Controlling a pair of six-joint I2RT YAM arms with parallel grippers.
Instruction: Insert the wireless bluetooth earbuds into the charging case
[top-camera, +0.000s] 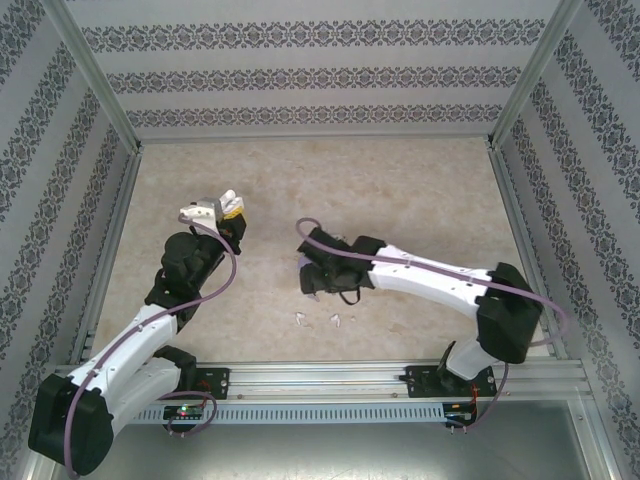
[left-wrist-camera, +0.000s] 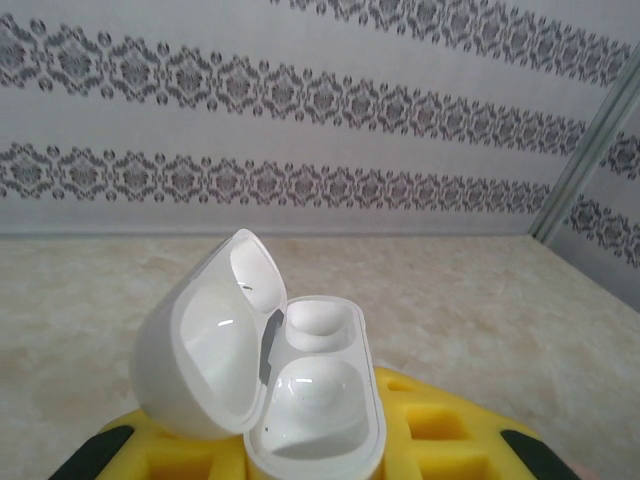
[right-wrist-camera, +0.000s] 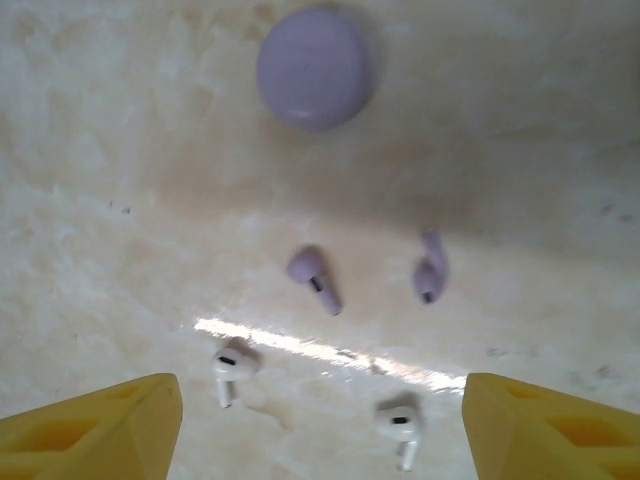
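Note:
My left gripper (top-camera: 222, 210) is raised over the left of the table, shut on a white charging case (left-wrist-camera: 318, 400). The case's lid (left-wrist-camera: 200, 350) hangs open to the left, and both wells are empty. My right gripper (right-wrist-camera: 320, 425) points down at mid-table, its yellow fingertips (right-wrist-camera: 110, 420) wide apart and open. On the table below it lie two white earbuds (right-wrist-camera: 228, 365) (right-wrist-camera: 400, 420), between the fingertips and clear of them. Two purple earbuds (right-wrist-camera: 315, 275) (right-wrist-camera: 430, 272) lie just beyond. In the top view the white earbuds (top-camera: 300, 320) sit near the front edge.
A closed purple case (right-wrist-camera: 315, 68) lies on the table past the purple earbuds. Patterned walls (top-camera: 300, 75) enclose the beige table (top-camera: 400, 190) on three sides, and a metal rail (top-camera: 400, 375) runs along the near edge.

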